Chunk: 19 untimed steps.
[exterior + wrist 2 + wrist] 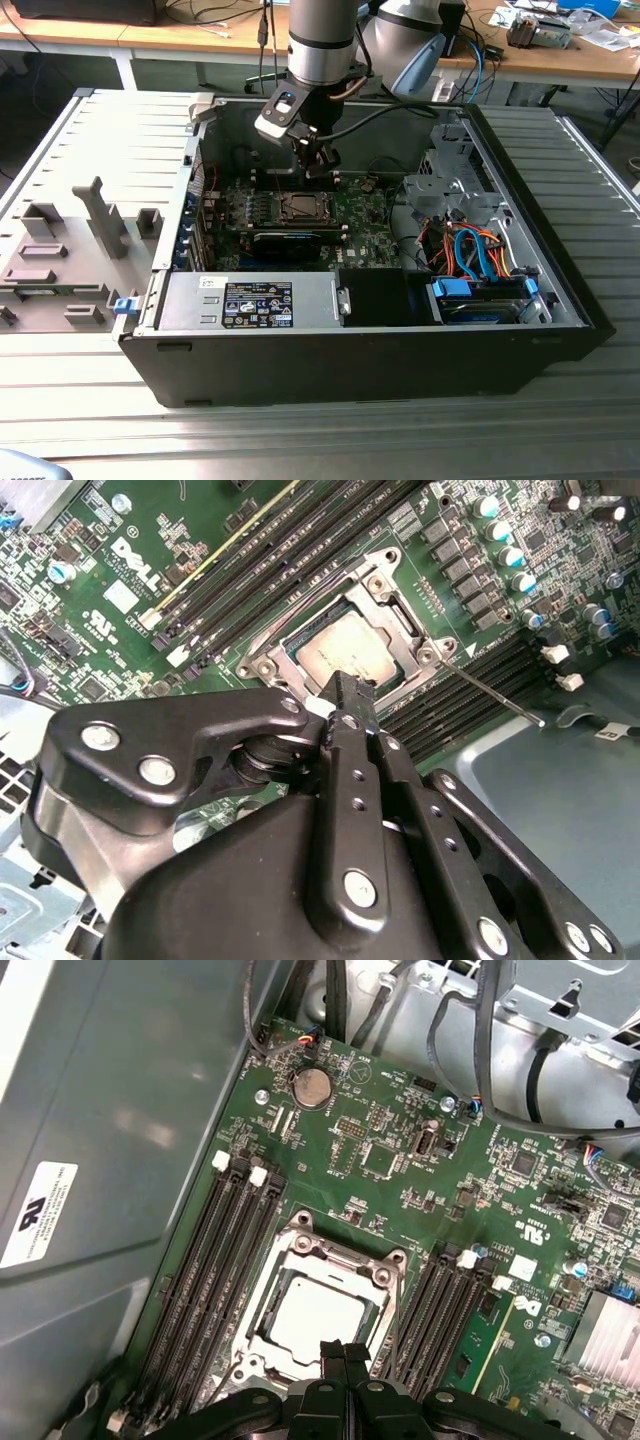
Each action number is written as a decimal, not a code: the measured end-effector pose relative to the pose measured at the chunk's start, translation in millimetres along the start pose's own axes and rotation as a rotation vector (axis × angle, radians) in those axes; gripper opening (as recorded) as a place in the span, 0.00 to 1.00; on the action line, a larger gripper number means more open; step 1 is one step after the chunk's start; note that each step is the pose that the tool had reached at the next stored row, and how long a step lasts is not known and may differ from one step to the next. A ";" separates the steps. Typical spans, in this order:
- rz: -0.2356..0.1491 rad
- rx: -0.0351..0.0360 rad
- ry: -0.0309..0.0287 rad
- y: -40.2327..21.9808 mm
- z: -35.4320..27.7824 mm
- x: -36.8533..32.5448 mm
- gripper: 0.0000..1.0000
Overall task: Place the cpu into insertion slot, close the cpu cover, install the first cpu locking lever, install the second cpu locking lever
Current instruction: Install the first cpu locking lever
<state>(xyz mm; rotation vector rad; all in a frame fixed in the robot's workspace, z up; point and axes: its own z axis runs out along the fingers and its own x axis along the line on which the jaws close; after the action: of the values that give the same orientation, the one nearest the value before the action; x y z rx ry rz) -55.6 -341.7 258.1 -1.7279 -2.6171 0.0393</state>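
A: pincer state?
B: gripper [336, 1348] has its 2 fingers pressed together, holding nothing.
A: cpu [316, 1318]?
B: seated in the insertion slot [300, 207], just past the fingertips (cpu cover [345, 1256] lying flat around it).

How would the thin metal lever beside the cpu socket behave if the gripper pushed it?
The lever is a long thin rod, so it probably flexes and springs back. Its smooth bare metal looks slippery; the shut jaws might slide off. One end sits at the cpu cover, so it likely swings rather than lifts free.
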 end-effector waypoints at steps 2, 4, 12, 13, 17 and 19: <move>-0.004 0.0000 -0.0001 0.0 0.0 0.0 0.11; -0.008 0.0000 -0.0002 0.0 0.0 0.0 0.11; -0.026 -0.0002 -0.0006 0.0 0.0 0.0 0.11; -0.028 -0.0002 -0.0007 0.0 0.0 0.0 0.11; -0.036 -0.0003 -0.0009 0.0 0.0 0.0 0.11; -0.039 -0.0004 -0.0009 0.0 0.0 0.0 0.11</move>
<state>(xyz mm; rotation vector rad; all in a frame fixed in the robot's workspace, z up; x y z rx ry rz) -55.6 -341.7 258.1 -1.6763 -2.6510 0.0394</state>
